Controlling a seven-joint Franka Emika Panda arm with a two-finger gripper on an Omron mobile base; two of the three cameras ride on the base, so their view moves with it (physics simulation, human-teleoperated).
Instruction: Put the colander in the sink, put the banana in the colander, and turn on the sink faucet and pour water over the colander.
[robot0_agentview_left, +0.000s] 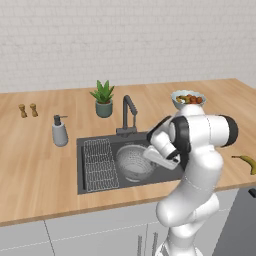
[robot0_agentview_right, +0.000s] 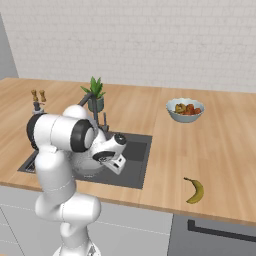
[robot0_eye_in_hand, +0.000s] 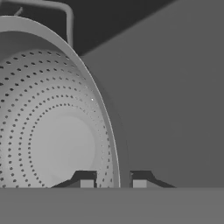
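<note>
A wall (robot0_agentview_left: 125, 40) of pale whitewashed brick runs behind a light wooden counter (robot0_agentview_left: 35, 165). Below the counter are flat pale grey cabinet fronts (robot0_agentview_left: 90, 232), and at the right a darker grey panel with a black bar handle (robot0_agentview_right: 220, 231). On the counter stand a potted plant (robot0_agentview_left: 103, 98), a grey soap dispenser (robot0_agentview_left: 59, 131), two small brown shakers (robot0_agentview_left: 28, 110) and a pale bowl of fruit (robot0_agentview_right: 185, 110). The light is even and soft, with faint shadows.

Counted: one round grey perforated metal colander (robot0_agentview_left: 134, 161), one curved yellow banana (robot0_agentview_right: 194, 190), one potted green plant (robot0_agentview_left: 103, 98), two small brown wooden shakers (robot0_agentview_left: 28, 110), one pale fruit bowl (robot0_agentview_right: 185, 110).
</note>
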